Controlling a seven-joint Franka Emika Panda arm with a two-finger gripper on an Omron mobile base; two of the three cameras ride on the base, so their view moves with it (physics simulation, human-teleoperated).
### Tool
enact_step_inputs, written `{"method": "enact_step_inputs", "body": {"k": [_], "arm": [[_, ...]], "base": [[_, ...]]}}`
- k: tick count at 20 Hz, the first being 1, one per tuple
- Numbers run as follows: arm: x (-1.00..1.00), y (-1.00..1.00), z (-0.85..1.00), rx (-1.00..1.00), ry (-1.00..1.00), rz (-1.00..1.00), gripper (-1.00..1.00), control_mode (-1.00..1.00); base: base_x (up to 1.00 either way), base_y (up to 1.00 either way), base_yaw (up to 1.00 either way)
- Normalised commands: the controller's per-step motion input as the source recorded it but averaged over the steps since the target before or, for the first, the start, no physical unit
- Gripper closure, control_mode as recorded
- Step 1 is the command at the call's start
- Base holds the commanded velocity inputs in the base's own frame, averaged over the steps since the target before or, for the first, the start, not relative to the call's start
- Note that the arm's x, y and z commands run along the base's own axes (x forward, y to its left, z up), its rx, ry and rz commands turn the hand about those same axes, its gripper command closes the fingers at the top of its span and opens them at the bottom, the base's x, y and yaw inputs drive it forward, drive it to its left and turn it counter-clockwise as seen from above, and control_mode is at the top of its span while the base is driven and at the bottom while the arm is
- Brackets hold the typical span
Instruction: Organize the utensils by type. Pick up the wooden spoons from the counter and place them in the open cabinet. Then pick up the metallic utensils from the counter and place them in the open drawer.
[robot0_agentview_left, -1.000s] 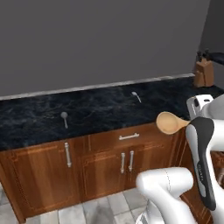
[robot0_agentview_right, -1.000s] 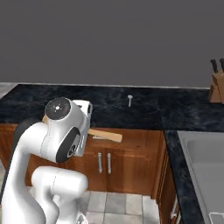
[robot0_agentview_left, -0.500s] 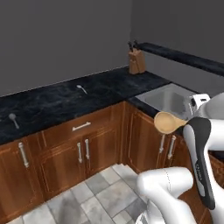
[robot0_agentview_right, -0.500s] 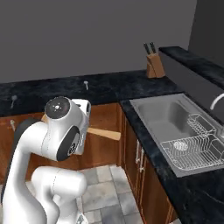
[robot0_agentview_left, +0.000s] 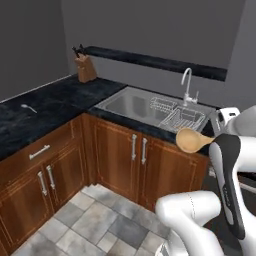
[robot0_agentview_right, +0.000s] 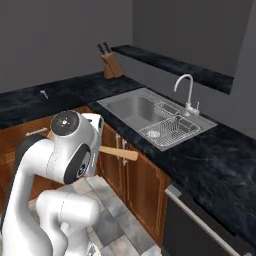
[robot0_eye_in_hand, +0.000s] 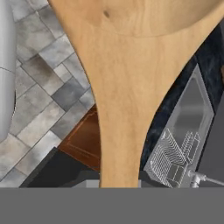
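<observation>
A wooden spoon (robot0_agentview_left: 192, 140) hangs in the air in front of the cabinets below the sink, with my gripper (robot0_agentview_left: 216, 137) shut on its handle. In the right base view the spoon's handle (robot0_agentview_right: 119, 153) sticks out from behind the arm. The same spoon (robot0_eye_in_hand: 127, 83) runs up the hand view, its bowl at the top, with floor tiles and the sink below it. One metallic utensil (robot0_agentview_left: 28, 107) lies on the dark counter at the left, also seen in the right base view (robot0_agentview_right: 44, 93). The open cabinet and the open drawer are out of view.
A steel sink (robot0_agentview_left: 131, 106) with a dish rack (robot0_agentview_left: 182, 118) and a faucet (robot0_agentview_left: 187, 84) sits in the corner counter. A knife block (robot0_agentview_left: 85, 70) stands at the back left. Closed wooden doors and a drawer (robot0_agentview_left: 40, 151) line the counter front above a grey tiled floor (robot0_agentview_left: 90, 220).
The whole picture has swung from the straight counter to the sink corner, so the base has moved. The spoon stays in the gripper in the same pose.
</observation>
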Motion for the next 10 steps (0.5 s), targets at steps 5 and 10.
{"method": "enact_step_inputs", "body": {"k": [5,10], "arm": [[0.00,0.00,0.00,0.00,0.00,0.00,1.00,1.00],[0.00,0.00,0.00,0.00,0.00,0.00,1.00,1.00]], "base": [[-0.81,0.06,-0.47],[-0.74,-0.01,-0.34]]}}
